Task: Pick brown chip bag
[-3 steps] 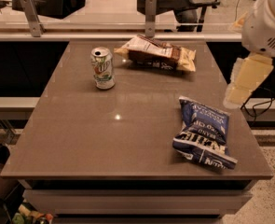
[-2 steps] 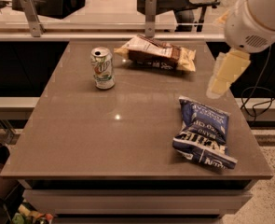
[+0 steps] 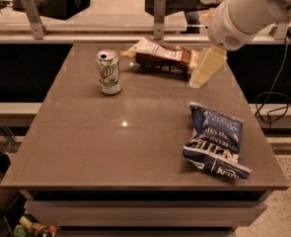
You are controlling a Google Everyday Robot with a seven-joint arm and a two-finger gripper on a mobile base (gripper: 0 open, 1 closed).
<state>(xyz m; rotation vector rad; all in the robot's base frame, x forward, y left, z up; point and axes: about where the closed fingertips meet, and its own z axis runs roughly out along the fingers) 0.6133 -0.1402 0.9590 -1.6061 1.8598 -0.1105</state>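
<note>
While the gripper (image 3: 200, 78) hangs just right of the brown chip bag (image 3: 160, 56), it is empty, but whether it is open or closed cannot be told | bag lies at the table's (image 3: 86, 142) far edge, right of the can (image 3: 108, 71) | blue chip bag (image 3: 215, 139) front right

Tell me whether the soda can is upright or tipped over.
Upright: the can stands on its base, top rim up. The end effector hangs beside the brown chip bag.

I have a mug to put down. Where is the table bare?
Bare: the near left stretch, from the soda can forward to the front edge and across to the blue chip bag. Crowded: the far side, where the gripper hovers beside the brown chip bag.
</note>
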